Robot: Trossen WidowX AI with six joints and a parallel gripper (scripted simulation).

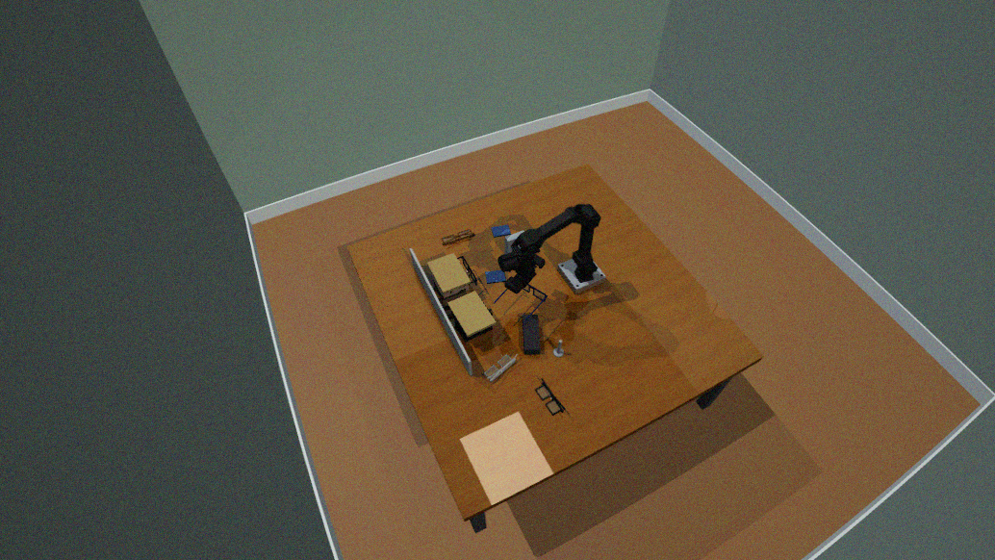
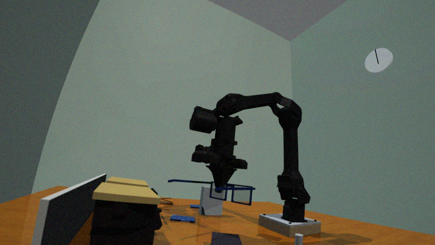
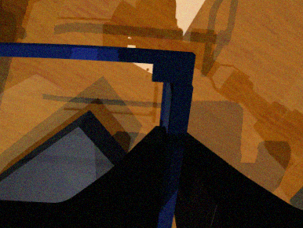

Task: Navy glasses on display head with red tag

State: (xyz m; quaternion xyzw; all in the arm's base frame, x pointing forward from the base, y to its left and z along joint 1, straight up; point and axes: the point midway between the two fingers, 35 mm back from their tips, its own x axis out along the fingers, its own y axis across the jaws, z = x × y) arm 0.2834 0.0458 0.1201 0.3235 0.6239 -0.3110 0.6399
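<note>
Navy glasses point(image 2: 232, 193) hang in the air under your claw point(image 2: 219, 183), clenched on the frame near an outer corner, above the table point(image 1: 626, 334) and not touching it. In the exterior view they sit at centre frame, lenses facing lower right, with one temple point(image 2: 188, 181) running out level toward the left. That long axis matters: the temples already point toward the two display heads point(image 2: 124, 209) at lower left of that view, so you likely need a slide along the temples rather than a turn.

In the top view the heads point(image 1: 459, 292) stand side by side left of the claw point(image 1: 515, 281), near but apart, backed by a grey panel point(image 1: 438, 306). You cannot tell from these views which one carries the red tag; check before you commit.

The glasses look thin and rigid: dark blue square rims point(image 3: 173, 75), pale see-through lenses, straight slim arms. The wrist view shows the frame corner running between the black fingers. A thin grip like this could twist on contact.
</note>
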